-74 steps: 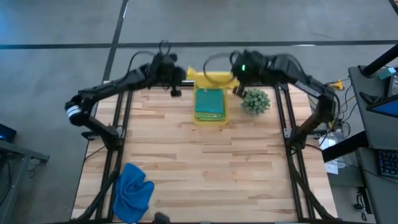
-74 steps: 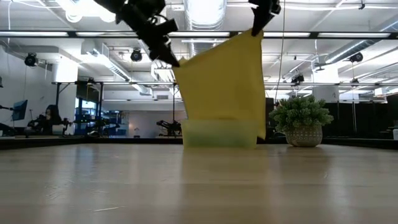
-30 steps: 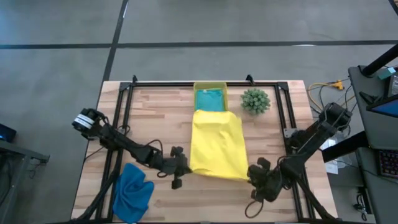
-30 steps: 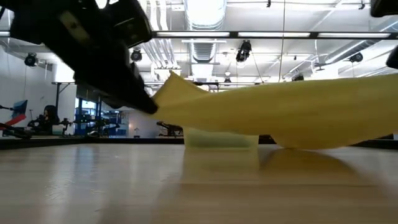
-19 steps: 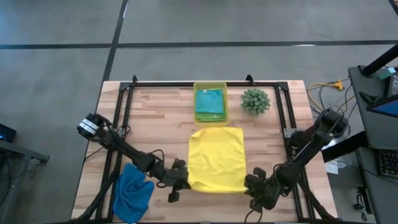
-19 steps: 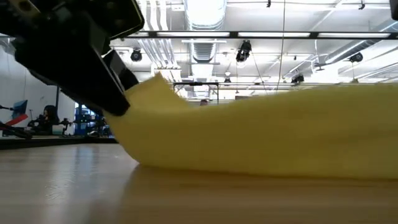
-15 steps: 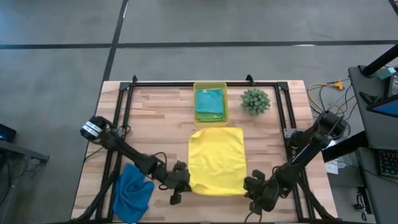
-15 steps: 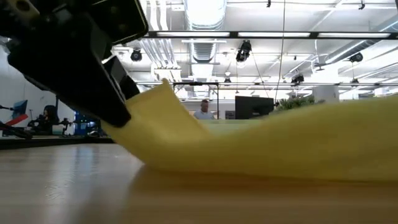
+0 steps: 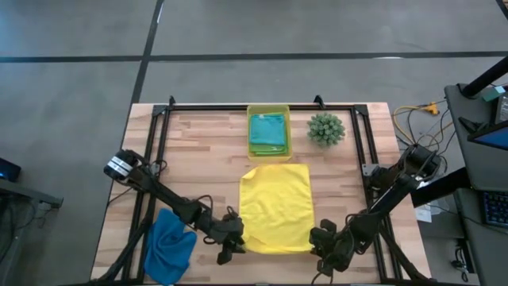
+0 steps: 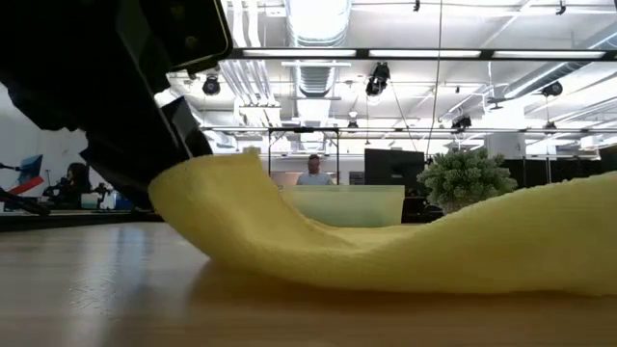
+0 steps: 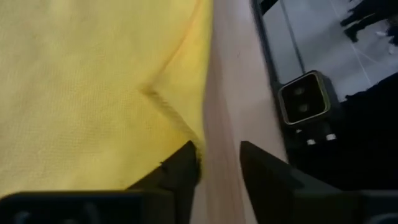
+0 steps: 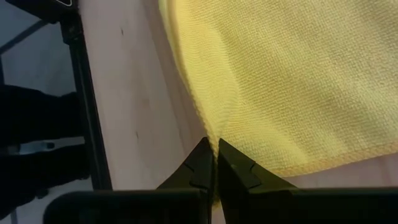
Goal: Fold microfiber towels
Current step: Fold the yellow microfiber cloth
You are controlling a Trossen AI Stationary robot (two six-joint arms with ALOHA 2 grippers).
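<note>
1. One yellow towel (image 9: pixel 276 208) lies spread flat in the lower centre of the high view, on the wooden tabletop (image 9: pixel 198 159).
2. At its lower left corner sits the left end effector (image 9: pixel 232 245), its fingers (image 11: pixel 177 171) parted, with the cloth's edge beside one finger and bare wood in the gap.
3. At the lower right corner, the right end effector (image 9: pixel 324 242) is pinched closed on the towel's edge.
4. Lower left of the high view holds a crumpled blue towel (image 9: pixel 171 245).
5. Upper centre, a yellow-green bin (image 9: pixel 269 110) holds a teal towel (image 9: pixel 267 131); a small green plant (image 9: pixel 326 129) stands just right of it.
</note>
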